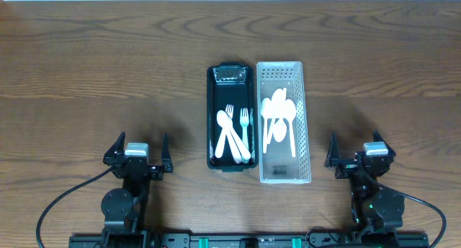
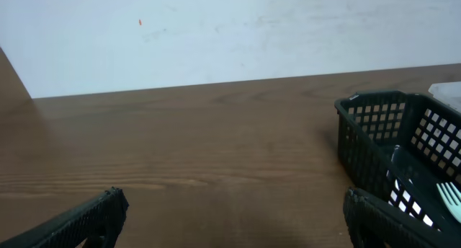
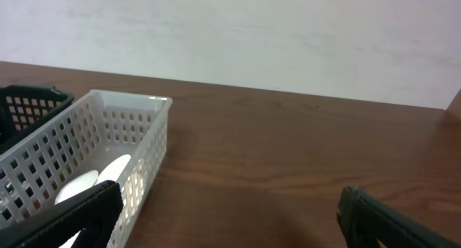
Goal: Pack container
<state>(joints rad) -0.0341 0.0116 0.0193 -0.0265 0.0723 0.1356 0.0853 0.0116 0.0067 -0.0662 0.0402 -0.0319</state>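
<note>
A black basket stands mid-table and holds several white plastic forks. Touching its right side is a white basket with several white spoons. My left gripper is open and empty near the front edge, well left of the black basket. My right gripper is open and empty, just right of the white basket. A fork tip shows in the left wrist view, a spoon in the right wrist view.
The wooden table stretches around both baskets. A pale wall stands behind the far edge. Black cables trail from both arm bases at the front.
</note>
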